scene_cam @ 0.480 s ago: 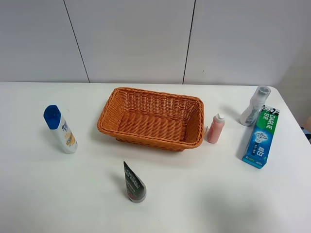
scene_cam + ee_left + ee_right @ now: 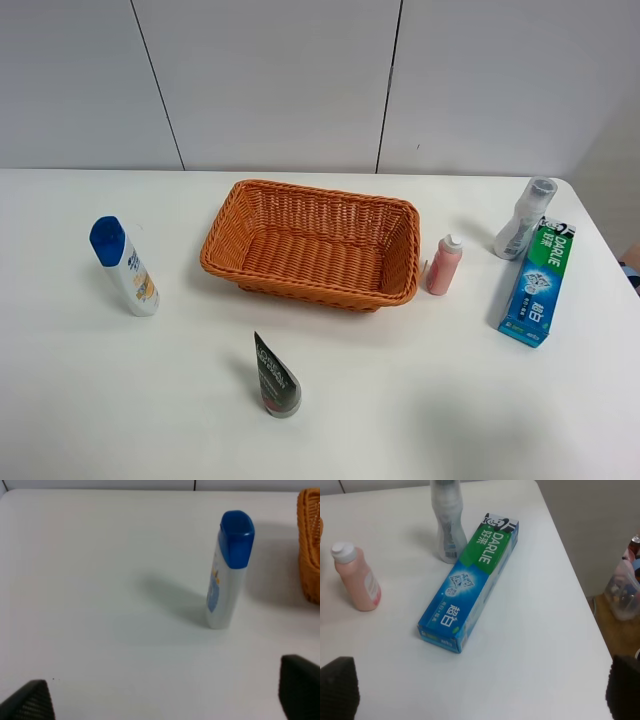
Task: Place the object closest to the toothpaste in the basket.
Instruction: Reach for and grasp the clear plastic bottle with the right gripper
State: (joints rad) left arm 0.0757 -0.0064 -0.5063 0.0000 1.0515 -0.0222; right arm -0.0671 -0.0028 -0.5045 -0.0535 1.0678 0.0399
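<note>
While right hand (image 2: pixel 482 692) gapes wide, grey bottle (image 2: pixel 447 527) beside toothpaste (image 2: pixel 470 587), well apart.

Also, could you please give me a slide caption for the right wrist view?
Toothpaste box lying flat on the white table, grey bottle standing beside its green end, pink bottle upright farther off.

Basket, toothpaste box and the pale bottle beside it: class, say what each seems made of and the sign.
Basket: woven wicker or rattan-like strands, matte orange-brown; the weave shows. Toothpaste box: printed card, slightly glossy; crisp folded edges. Pale bottle: probably translucent plastic with a smooth sheen; contents unclear.
</note>
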